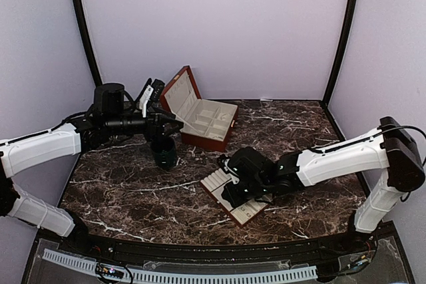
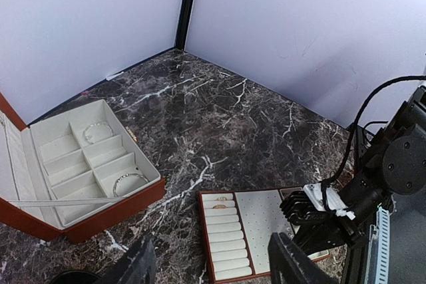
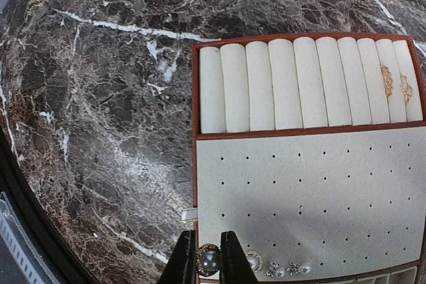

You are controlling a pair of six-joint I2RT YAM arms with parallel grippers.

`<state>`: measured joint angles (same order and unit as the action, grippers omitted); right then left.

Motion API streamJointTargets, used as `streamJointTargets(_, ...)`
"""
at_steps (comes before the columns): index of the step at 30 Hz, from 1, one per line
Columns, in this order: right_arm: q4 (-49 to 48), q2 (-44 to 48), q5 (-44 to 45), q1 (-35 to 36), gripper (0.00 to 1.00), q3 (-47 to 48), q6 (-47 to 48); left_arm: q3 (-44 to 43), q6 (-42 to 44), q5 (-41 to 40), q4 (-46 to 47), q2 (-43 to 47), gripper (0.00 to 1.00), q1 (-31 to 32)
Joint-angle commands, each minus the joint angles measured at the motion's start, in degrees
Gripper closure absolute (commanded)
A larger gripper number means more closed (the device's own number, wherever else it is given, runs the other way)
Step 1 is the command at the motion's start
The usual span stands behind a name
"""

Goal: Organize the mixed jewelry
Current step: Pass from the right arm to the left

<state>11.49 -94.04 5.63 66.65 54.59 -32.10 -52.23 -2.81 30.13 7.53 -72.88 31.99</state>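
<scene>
The cream slotted tray [image 1: 214, 181] lies near the table's front centre. My right gripper [image 3: 208, 265] is low over the tray's front-left edge, shut on a round dark-rimmed pearl stud [image 3: 208, 259]. Other small studs [image 3: 279, 269] sit beside it on the dotted pad [image 3: 299, 184]. Two gold rings [image 3: 396, 84] rest in the roll slots and also show in the left wrist view [image 2: 222, 202]. My left gripper [image 2: 213, 264] is partly open and empty, held above the dark green cup [image 1: 164, 154]. Two thin bracelets [image 2: 98, 131] [image 2: 130, 181] lie in the box.
The red-brown box [image 1: 216, 139] with cream lining stands open at the back centre, lid up. The right arm [image 1: 333, 161] stretches across the right half of the marble table. Walls close in the back and sides.
</scene>
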Motion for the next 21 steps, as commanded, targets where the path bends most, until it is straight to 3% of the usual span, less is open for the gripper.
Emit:
streamJointTargets(1,2.8,-2.2,2.0,0.5,1.00,2.0,1.0,0.8,-0.3,0.3,0.1,1.2,0.41,-0.3)
streamJointTargets(21,5.7,-4.8,5.0,-0.4,1.00,5.1,0.3,0.7,-0.2,0.6,0.1,0.5,0.41,-0.4)
